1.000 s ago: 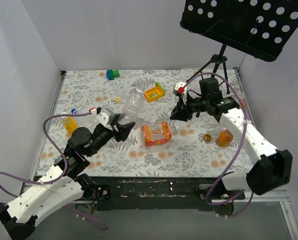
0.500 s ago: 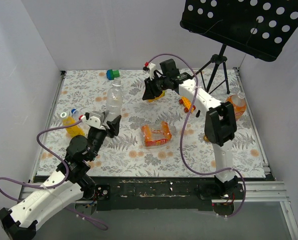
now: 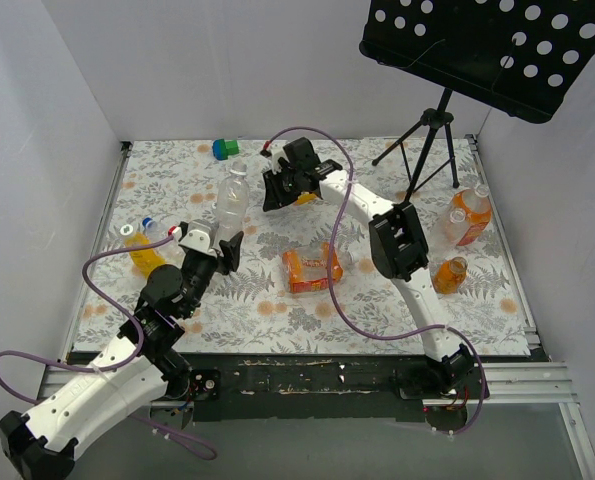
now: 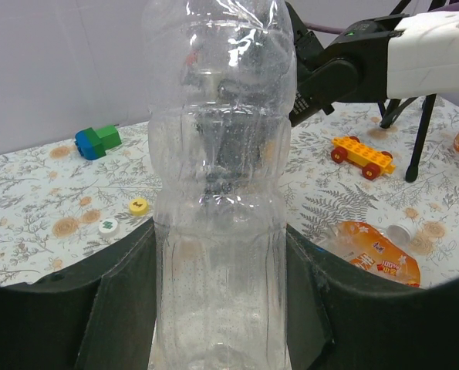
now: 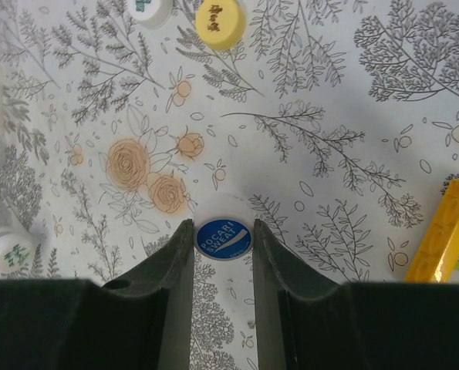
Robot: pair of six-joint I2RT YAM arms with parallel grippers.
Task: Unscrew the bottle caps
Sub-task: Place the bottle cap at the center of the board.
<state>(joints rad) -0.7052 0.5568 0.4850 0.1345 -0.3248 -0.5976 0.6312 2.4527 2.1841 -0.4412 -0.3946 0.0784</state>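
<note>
This was a robotics lab workcell. Plain white panel walls (image 3: 227, 70) boxed in the tabletop (image 3: 307, 320) on its left, far and right sides. The tabletop wore a flower-printed cloth and carried a scatter of props: plastic bottles (image 3: 469, 215), a toy block (image 3: 225, 149) and a toy car (image 4: 360, 154). Two white robot arms (image 3: 97, 385) trailing purple cables (image 3: 299, 129) were bolted to a dark metal frame (image 3: 307, 380) at the tabletop's near edge. A black perforated music stand (image 3: 487, 40) on a tripod rose over its far right corner.
</note>
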